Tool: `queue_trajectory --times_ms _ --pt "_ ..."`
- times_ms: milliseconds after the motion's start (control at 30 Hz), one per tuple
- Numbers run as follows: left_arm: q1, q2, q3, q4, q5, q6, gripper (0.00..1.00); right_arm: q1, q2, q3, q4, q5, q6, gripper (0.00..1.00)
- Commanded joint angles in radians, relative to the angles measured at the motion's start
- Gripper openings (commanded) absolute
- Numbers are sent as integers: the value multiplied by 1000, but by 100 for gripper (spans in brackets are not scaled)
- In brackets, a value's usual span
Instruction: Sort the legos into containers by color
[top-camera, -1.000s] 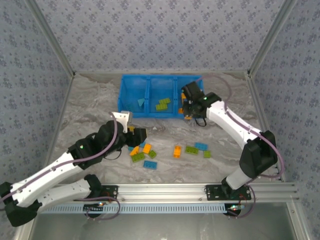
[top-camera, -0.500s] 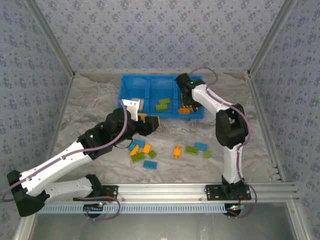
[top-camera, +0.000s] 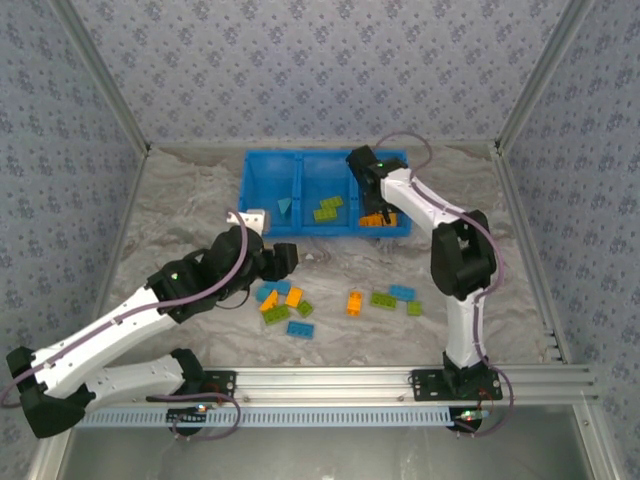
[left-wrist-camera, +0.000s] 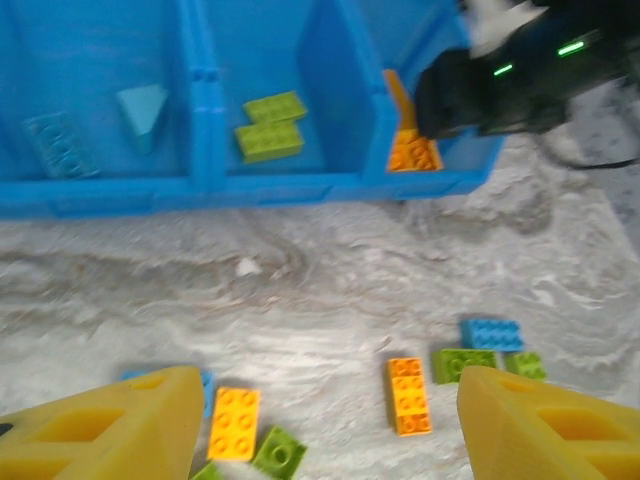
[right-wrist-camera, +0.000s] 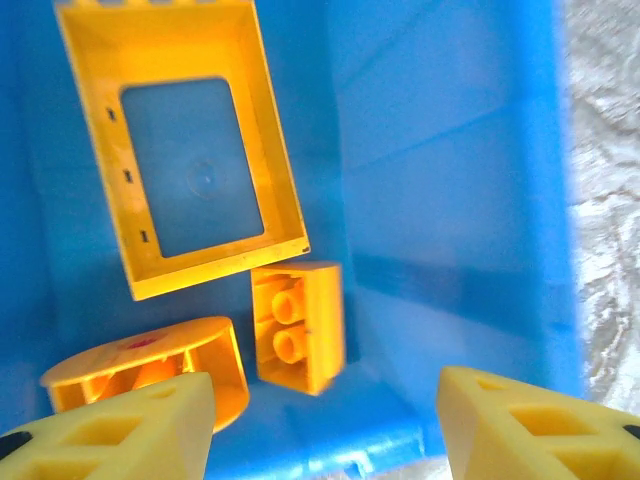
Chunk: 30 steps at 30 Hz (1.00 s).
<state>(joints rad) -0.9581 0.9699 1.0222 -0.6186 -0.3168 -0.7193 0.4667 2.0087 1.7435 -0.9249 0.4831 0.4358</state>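
Observation:
The long blue bin (top-camera: 300, 229) holds light blue legos (top-camera: 285, 207) in its left container, green ones (top-camera: 326, 208) in the middle and orange ones (top-camera: 372, 220) in the right. My right gripper (top-camera: 378, 208) hangs open over the right container. In the right wrist view a small orange brick (right-wrist-camera: 297, 325) lies between an orange frame (right-wrist-camera: 185, 140) and a curved orange piece (right-wrist-camera: 150, 375), with the open gripper (right-wrist-camera: 325, 420) just above. My left gripper (top-camera: 283, 255) is open and empty over the table, near loose orange (left-wrist-camera: 234, 423), green (left-wrist-camera: 464, 363) and blue (left-wrist-camera: 493, 333) legos.
More loose bricks lie in a band on the marble table between the arms, such as an orange brick (top-camera: 355, 302) and a blue brick (top-camera: 300, 329). Patterned walls and metal posts close in the workspace. The bin's wall (right-wrist-camera: 450, 150) rises beside my right fingers.
My right gripper moved over the right container and opened, letting go of the small orange brick. My left arm reached toward the bin, then drew back a little.

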Motion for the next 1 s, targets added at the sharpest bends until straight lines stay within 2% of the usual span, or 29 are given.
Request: queue_trajectory --times_ms 0,67,200,367,500,667,967 --pt "35 24 -11 -175 -66 -105 69 20 -151 37 -17 39 1 63" --pt "92 53 -29 -211 -36 -171 69 38 -214 17 1 42 -7 62" --pt "292 86 -157 -147 177 -285 68 128 -438 -167 170 26 -60 62" --pt "399 170 -239 -24 283 -384 65 285 -660 -466 380 -128 -60 62" --pt "420 247 -295 66 342 -493 65 431 -743 -661 462 -169 -1 62" --pt "425 265 -351 134 328 -643 68 537 -763 -758 481 -153 68 61" --pt "431 288 -447 253 327 -834 65 559 -767 -742 484 -147 48 62"
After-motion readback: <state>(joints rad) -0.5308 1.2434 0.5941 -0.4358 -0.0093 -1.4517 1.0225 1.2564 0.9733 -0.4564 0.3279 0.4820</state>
